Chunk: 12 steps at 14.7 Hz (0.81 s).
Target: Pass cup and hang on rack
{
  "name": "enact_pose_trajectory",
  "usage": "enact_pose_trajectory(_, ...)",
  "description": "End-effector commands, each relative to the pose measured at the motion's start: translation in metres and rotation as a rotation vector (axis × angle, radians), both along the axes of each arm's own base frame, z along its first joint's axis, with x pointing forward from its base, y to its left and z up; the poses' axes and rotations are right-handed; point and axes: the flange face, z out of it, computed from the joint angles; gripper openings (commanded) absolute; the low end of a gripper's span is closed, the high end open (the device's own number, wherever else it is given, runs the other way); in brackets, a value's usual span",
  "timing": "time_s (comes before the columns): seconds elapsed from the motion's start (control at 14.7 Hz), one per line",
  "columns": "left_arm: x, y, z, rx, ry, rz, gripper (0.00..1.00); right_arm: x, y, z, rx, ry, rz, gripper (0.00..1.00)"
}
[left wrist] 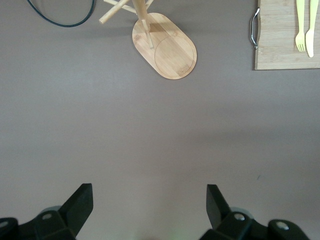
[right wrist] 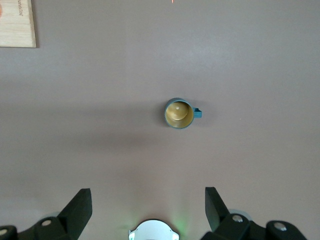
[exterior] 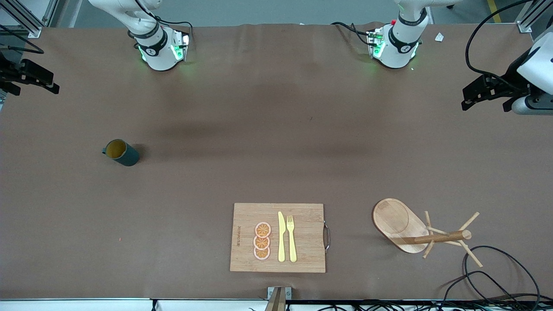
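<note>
Cup [exterior: 121, 153] upright on table, nothing inside; both grippers open, up high

Left gripper [left wrist: 148, 210] raised high at the left arm's end of the table, pointing straight down, its two fingers [left wrist: 80, 202] spread wide with nothing between them. Right gripper [right wrist: 147, 210] likewise raised at the right arm's end, pointing down, fingers [right wrist: 79, 206] wide apart and empty; both arms wait
</note>
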Motion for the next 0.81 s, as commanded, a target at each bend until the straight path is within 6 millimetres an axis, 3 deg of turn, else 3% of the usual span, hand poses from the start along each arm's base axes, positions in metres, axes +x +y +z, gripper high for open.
enact_pose_trajectory(0.0, 0.0016, -0.002, 0.0036, -0.009, -0.004, -0.007, 1.0, -0.0063, -0.0024, -0.0004, 0.002, 0.005, 0.01, 1.0)
enact_pose_trajectory(0.75, 0.001, 0.0065, 0.0034, -0.008, 0.005, 0.006, 1.0, -0.0056, -0.0004, 0.0006, -0.014, 0.0, 0.017, 1.0)
